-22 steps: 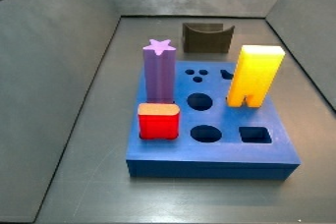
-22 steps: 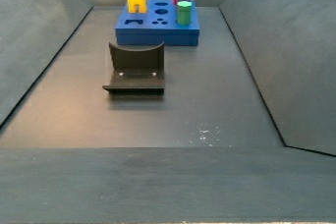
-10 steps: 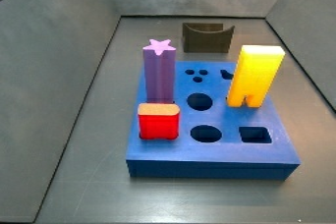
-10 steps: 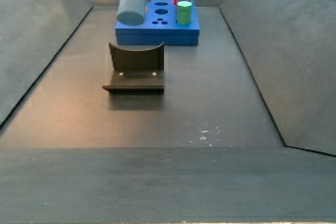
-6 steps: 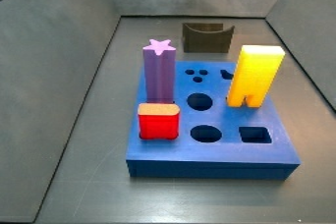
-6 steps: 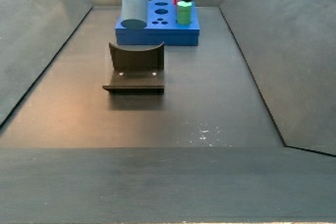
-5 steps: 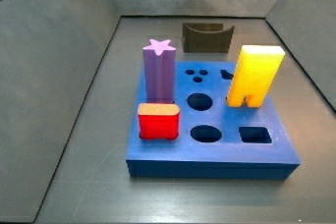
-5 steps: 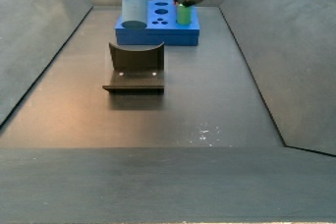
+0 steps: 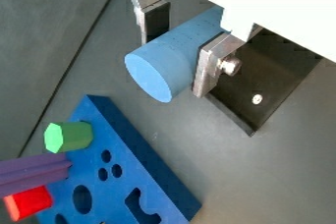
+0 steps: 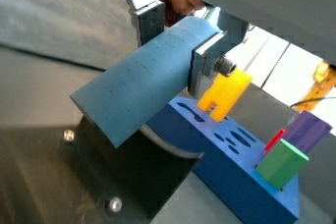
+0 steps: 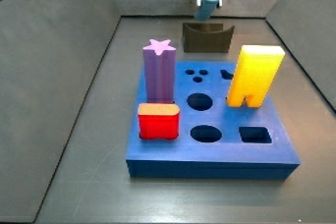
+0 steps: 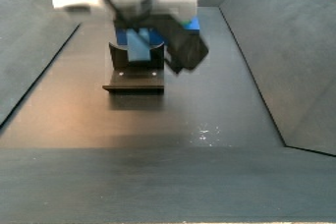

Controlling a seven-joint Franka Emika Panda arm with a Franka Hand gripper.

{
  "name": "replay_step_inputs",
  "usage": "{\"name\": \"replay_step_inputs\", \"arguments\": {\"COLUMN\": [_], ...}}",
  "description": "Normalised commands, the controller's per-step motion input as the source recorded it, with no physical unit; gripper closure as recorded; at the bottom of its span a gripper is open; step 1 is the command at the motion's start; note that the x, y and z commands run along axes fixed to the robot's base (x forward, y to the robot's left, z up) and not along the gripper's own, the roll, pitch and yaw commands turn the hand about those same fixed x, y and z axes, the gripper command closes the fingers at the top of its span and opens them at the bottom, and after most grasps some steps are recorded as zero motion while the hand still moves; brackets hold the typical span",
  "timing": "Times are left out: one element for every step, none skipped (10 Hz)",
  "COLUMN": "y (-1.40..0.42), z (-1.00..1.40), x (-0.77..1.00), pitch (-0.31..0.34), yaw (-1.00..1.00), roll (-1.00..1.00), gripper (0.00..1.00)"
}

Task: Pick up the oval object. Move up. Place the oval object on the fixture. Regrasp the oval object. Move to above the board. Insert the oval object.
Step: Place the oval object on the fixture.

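My gripper [image 9: 176, 33] clamps the oval object [image 9: 178, 58], hanging over the fixture [image 11: 207, 38].

In both wrist views my silver fingers [image 10: 206, 61] press the grey-blue peg from either side, its rounded end face showing near the centre of one frame. In a side view I sit at the top centre of the frame, the peg pointing down just above the fixture's notch; whether it touches the notch I cannot tell. The board [image 11: 213, 147] fills the lower middle there, carrying the purple star-topped peg [image 11: 157, 73], the yellow block [image 11: 254, 75] and a red block [image 11: 159, 121]. In the side view with the fixture [image 12: 136, 77] in front, my blurred arm covers the board.
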Motion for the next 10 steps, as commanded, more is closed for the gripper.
{"name": "replay_step_inputs", "arguments": {"y": [0.14, 0.14, 0.10, 0.06, 0.08, 0.08, 0.08, 0.08, 0.08, 0.08], "z": [-1.00, -1.00, -0.68, -0.25, -0.18, -0.18, -0.18, -0.19, -0.19, -0.19], "x": [0.21, 0.21, 0.14, 0.08, 0.05, 0.05, 0.05, 0.05, 0.05, 0.04], "pitch": [0.087, 0.060, -0.004, -0.069, -0.088, -0.088, -0.088, -0.087, -0.085, -0.076], "yaw": [-0.22, -0.21, -0.19, -0.16, -0.12, -0.09, -0.06, -0.03, -0.01, 0.00], "roll": [-0.09, -0.07, -0.09, -0.11, -0.11, -0.11, -0.11, -0.11, -0.10, -0.10], "gripper": [1.00, 1.00, 1.00, 1.00, 1.00, 1.00, 1.00, 1.00, 1.00, 1.00]}}
